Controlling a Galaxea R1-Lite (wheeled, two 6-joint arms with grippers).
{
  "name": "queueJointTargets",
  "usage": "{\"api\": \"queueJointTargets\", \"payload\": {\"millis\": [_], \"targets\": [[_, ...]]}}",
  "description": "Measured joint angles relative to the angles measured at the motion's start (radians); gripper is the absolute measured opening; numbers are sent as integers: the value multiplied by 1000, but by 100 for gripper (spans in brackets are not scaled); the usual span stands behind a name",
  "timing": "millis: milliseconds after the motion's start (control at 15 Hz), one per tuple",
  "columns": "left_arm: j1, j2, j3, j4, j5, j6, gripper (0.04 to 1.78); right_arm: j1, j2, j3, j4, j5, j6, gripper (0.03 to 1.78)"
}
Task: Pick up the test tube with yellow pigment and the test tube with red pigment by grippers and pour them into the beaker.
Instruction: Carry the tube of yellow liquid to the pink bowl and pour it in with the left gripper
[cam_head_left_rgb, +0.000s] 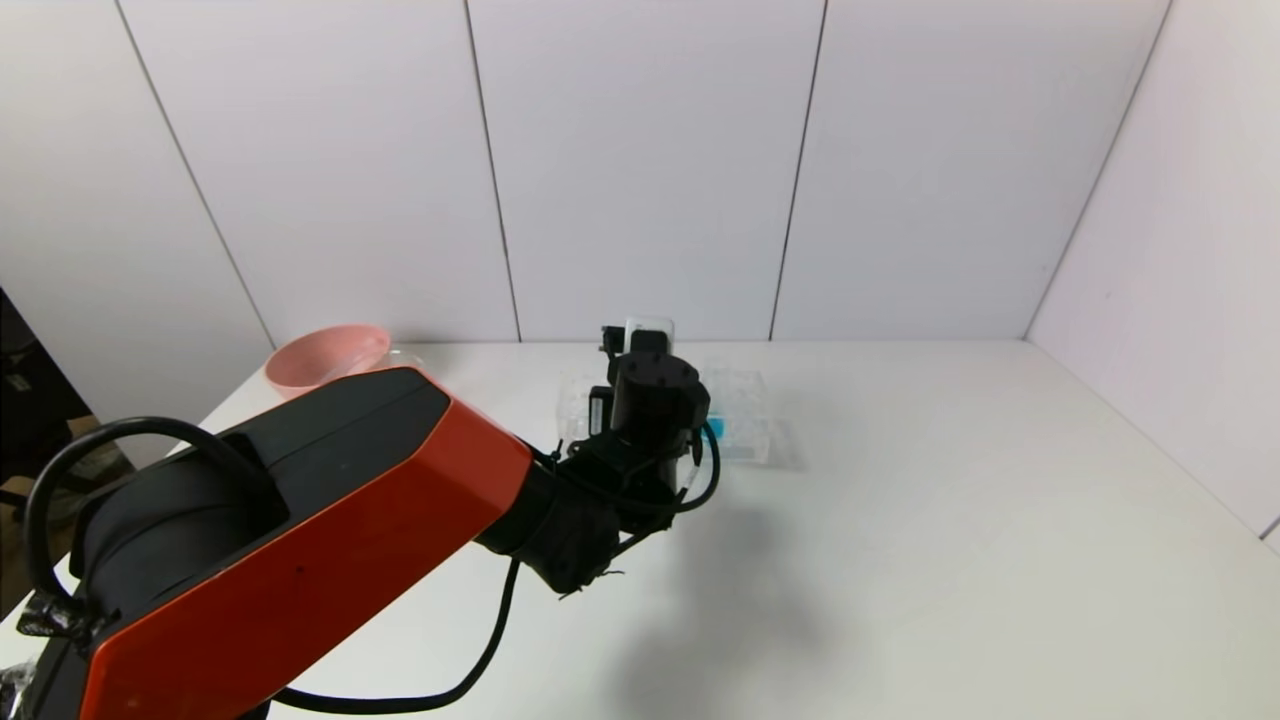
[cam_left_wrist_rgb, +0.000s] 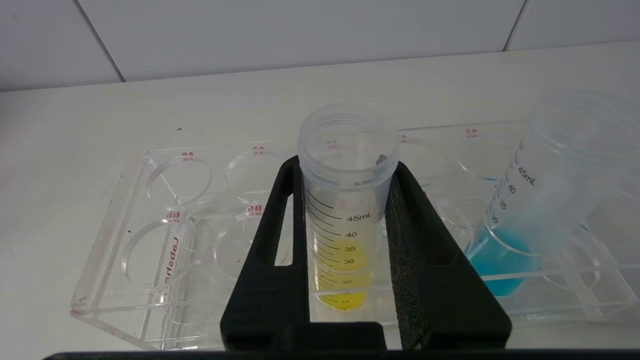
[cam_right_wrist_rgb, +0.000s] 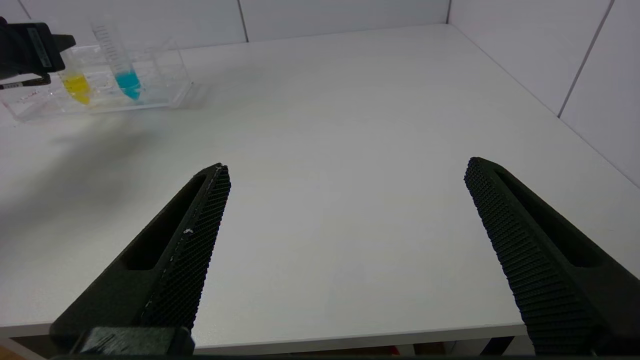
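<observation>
The test tube with yellow pigment (cam_left_wrist_rgb: 345, 220) stands upright in a hole of the clear tube rack (cam_left_wrist_rgb: 150, 240). My left gripper (cam_left_wrist_rgb: 347, 165) has one finger on each side of the tube just below its open rim and is shut on it. The tube's tip is still down in the rack. It also shows in the right wrist view (cam_right_wrist_rgb: 77, 87). In the head view my left wrist (cam_head_left_rgb: 655, 395) hides the tube. My right gripper (cam_right_wrist_rgb: 347, 165) is open and empty above the table's front edge. The red-pigment tube is out of view, and the beaker is mostly hidden by my left arm in the head view.
A blue-liquid tube (cam_left_wrist_rgb: 505, 260) leans in the rack beside the yellow one. A pink bowl (cam_head_left_rgb: 325, 358) sits at the back left of the white table (cam_head_left_rgb: 950, 520). White walls close the back and the right.
</observation>
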Motion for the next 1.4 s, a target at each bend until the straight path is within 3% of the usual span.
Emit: {"api": "queueJointTargets", "payload": {"millis": [400,867,1133,1400], "targets": [[4,-82,-21,22,-40,69,43,0,0,0,0,0,0,171],[35,-254,41,104,-195,91,43,0,0,0,0,0,1,171],[125,-442,252,153,-453,92,43,0,0,0,0,0,0,171],[314,-675,502,202,-789,94,43,0,0,0,0,0,0,171]]}}
